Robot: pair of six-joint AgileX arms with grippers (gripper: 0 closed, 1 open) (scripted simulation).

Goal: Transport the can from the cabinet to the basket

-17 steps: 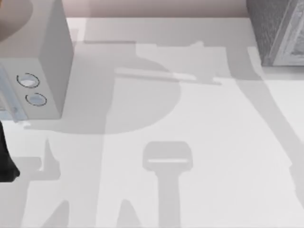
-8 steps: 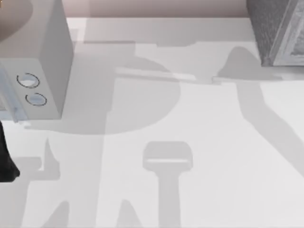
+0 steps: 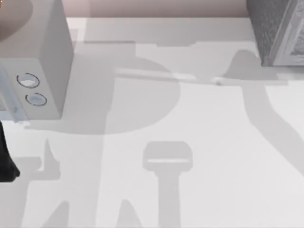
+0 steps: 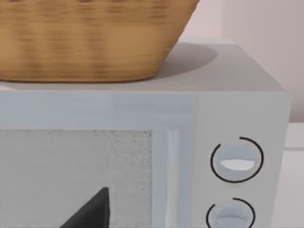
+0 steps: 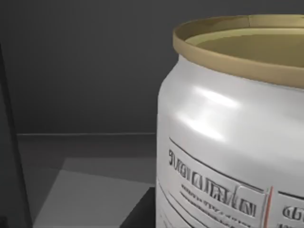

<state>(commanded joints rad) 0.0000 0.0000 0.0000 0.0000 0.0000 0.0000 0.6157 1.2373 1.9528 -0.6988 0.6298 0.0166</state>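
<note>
Atop smooth grey box: woven basket | can: glossy white cylinder | finger states: cannot tell

- The box with two dials sits at the table's ten o'clock.
- The basket rests on that box (toward its front edge).
- The cabinet stands at two o'clock.
- The can stands upright inside a dark enclosure.

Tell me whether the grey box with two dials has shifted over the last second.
No. In the top view the grey box sits at the same spot against the far edge of the table, equally far from the cabinet.
</note>
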